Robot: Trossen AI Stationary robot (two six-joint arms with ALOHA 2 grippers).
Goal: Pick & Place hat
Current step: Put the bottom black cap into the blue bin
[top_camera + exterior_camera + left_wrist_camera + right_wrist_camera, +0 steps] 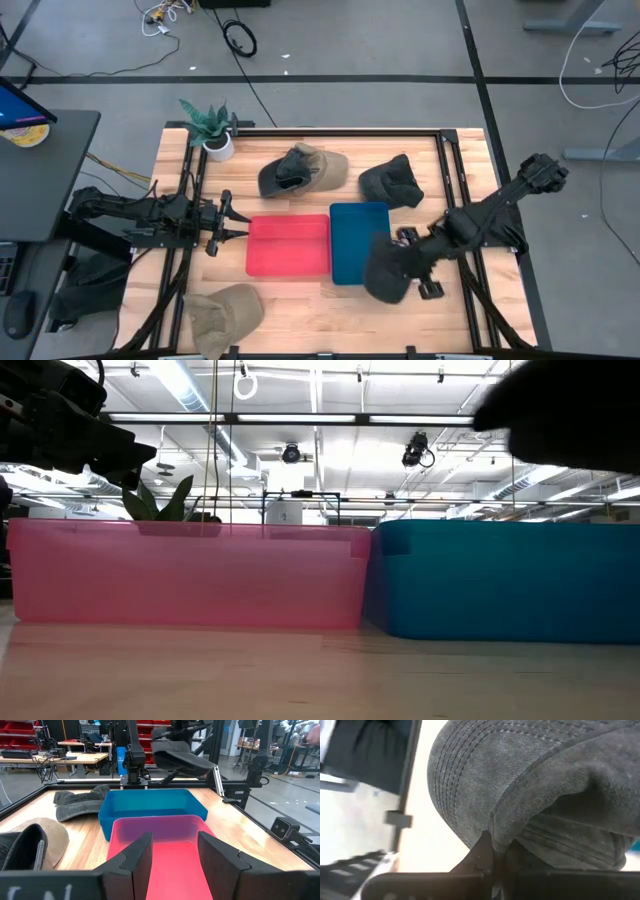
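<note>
A dark grey cap [385, 268] hangs in my right gripper [408, 262] over the near right corner of the blue tray [352, 225]. The left wrist view shows this cap [180, 757] in the air above the blue tray [150, 807]. In the low view it is a dark shape [570, 410] at the upper right. My left gripper [235, 222] is open and level beside the left edge of the pink tray [290, 245], touching nothing. Its fingers [135, 857] point across the pink tray [170, 845]. My right gripper [492, 852] is shut on the grey cap, pinching it where the stitched brim [470, 775] meets the crown [492, 832]. The cap is lifted clear of the table and trays, its crown bulging out beyond the fingers.
A tan and dark cap [305, 170] and a dark cap [392, 182] lie on the table beyond the trays. A tan cap [225, 315] lies near the table's near edge. A potted plant [215, 130] stands at the far left corner. Black rails run along the table's sides.
</note>
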